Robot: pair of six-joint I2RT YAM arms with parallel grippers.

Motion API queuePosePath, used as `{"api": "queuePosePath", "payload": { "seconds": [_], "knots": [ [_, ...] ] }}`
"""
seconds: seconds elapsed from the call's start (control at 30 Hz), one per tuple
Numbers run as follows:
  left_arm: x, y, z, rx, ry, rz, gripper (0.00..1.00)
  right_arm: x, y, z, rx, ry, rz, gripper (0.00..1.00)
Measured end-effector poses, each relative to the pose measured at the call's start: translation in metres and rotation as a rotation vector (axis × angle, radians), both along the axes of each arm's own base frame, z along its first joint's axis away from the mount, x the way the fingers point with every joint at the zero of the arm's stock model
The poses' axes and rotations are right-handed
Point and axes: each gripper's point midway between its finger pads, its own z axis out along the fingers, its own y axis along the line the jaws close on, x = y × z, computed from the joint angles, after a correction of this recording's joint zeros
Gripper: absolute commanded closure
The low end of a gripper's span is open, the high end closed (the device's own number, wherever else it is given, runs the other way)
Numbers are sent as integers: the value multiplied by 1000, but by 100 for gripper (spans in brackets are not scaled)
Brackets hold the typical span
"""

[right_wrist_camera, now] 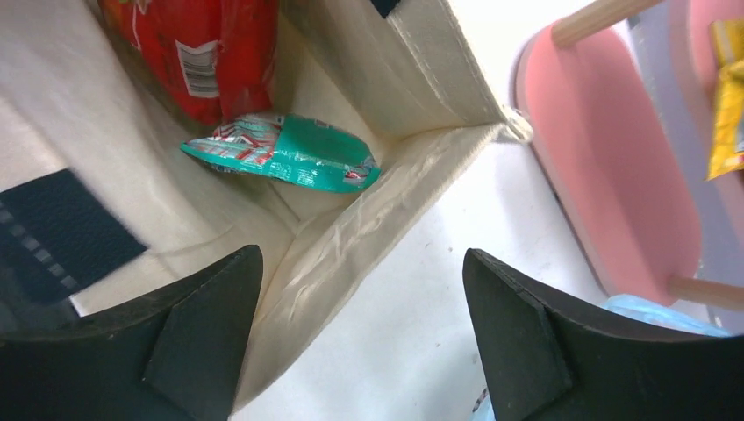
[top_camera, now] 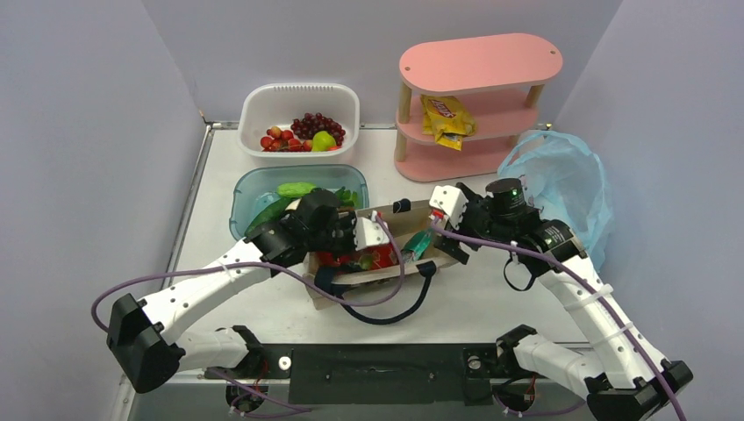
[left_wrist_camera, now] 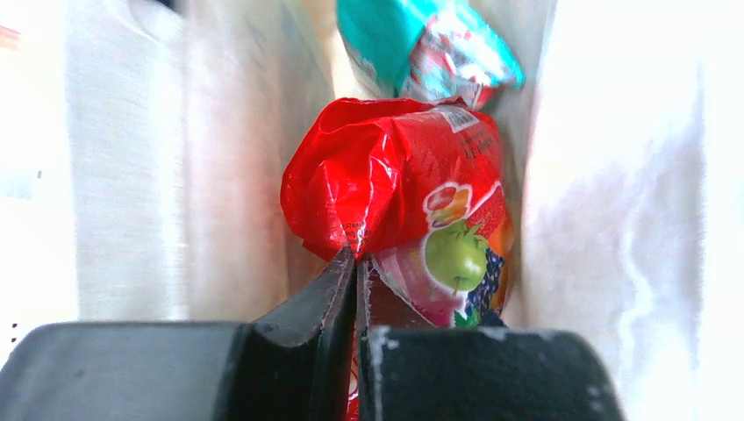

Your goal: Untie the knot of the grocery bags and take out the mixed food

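— Two packets lie in the canvas tote (top_camera: 418, 219): a red packet (left_wrist_camera: 386, 175) and, just past it, a teal packet (right_wrist_camera: 289, 153).
— Is the robot holding one?
— Yes. The left fingers (left_wrist_camera: 338, 281) are pinched tight on the near edge of the red packet. The right fingers (right_wrist_camera: 518, 307) are wide apart and hold nothing. The tote's corner wall sits between them, with the counter (right_wrist_camera: 421, 351) under the outer one.
— What about the blue bag (top_camera: 561, 175)?
— It sits on the right side of the counter, near the pink shelf (top_camera: 481, 63). Its mouth looks open to me. I can't see a knot on it, so I think the untying is done.
— And the food?
— A yellow packet (top_camera: 446, 118) lies on the shelf's middle level, so I think some food is out. The two packets in the tote are what is left. The red one looks ready to be lifted out.
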Motion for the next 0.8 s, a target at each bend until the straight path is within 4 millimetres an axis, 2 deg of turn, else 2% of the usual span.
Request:
{"api": "queuePosePath", "payload": {
  "seconds": [0.17, 0.53, 0.67, 0.8],
  "knots": [
    [10, -6, 48, -159, 31, 6, 100, -1, 10, 23, 93, -57, 24, 18],
    [4, -28, 129, -385, 31, -41, 100, -15, 54, 71, 284, -86, 123, 13],
    [-1, -36, 161, -451, 10, -75, 100, -15, 71, 78, 312, -76, 159, 11],
    [-12, -45, 186, -505, 3, -135, 100, -9, 84, 74, 307, -63, 179, 10]
  ]
}}
